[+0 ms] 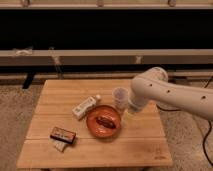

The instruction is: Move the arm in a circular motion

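The arm (170, 92) reaches in from the right, its gripper (129, 112) hanging just beside the clear cup (120, 96) and the orange bowl (104, 122) on the wooden table (100, 150). A clean circle needs height to pass over both. The gripper blends into the cup, and I cannot tell whether it is open or closed.

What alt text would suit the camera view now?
A cream-white robot arm reaches from the right over a wooden table, its pincer beside a clear cup; an orange bowl, white bottle and snack packet lie nearby.
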Controlling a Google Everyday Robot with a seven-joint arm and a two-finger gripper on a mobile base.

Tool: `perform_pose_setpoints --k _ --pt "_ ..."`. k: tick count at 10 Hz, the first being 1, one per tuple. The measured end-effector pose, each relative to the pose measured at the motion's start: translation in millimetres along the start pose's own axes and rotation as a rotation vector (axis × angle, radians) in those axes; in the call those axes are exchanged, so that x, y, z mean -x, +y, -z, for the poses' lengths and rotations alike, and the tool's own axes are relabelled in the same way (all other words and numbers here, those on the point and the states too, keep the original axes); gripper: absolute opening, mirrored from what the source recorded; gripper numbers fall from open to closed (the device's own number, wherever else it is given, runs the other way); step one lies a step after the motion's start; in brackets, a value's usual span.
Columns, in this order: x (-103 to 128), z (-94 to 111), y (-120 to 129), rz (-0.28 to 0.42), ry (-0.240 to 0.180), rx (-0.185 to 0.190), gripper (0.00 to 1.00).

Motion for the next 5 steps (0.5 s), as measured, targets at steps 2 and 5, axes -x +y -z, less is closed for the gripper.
perform_pose_setpoints --k 2,5 --pt "39 -3 -20 0.034 0.023 -0.012 0.80" --pt "112 -17 -11 0.130 0.060 -0.012 0.80"
